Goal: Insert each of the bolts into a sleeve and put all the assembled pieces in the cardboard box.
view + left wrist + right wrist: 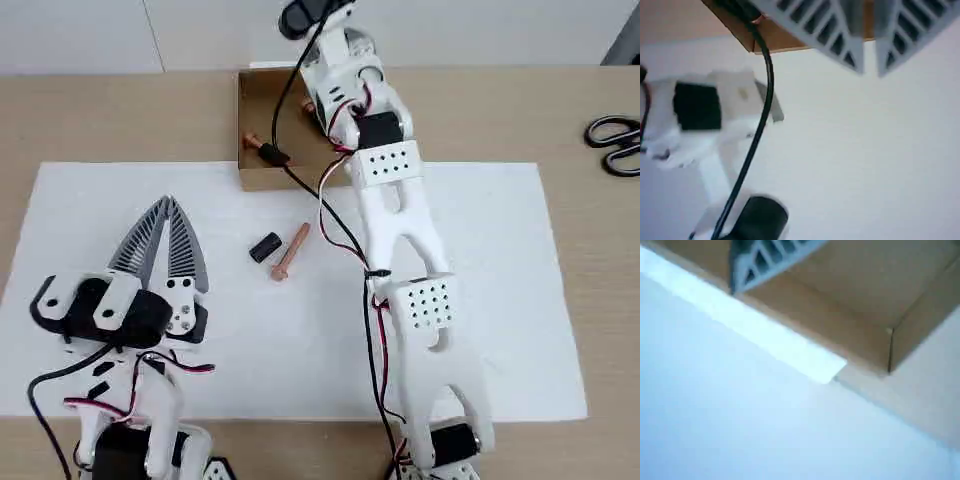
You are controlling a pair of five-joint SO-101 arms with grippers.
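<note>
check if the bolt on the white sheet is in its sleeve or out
Out. The bolt lies bare on the white sheet beside the black sleeve, not inside it.

a light brown wooden table (pixel 100 120) is holding a big white sheet (pixel 500 300), which is lying flat across it (the wood is peeking out all around). a pair of scissors (pixel 615 145) is resting on the bare wood beside the sheet. a pale wall (pixel 150 35) is standing behind the table.
</note>
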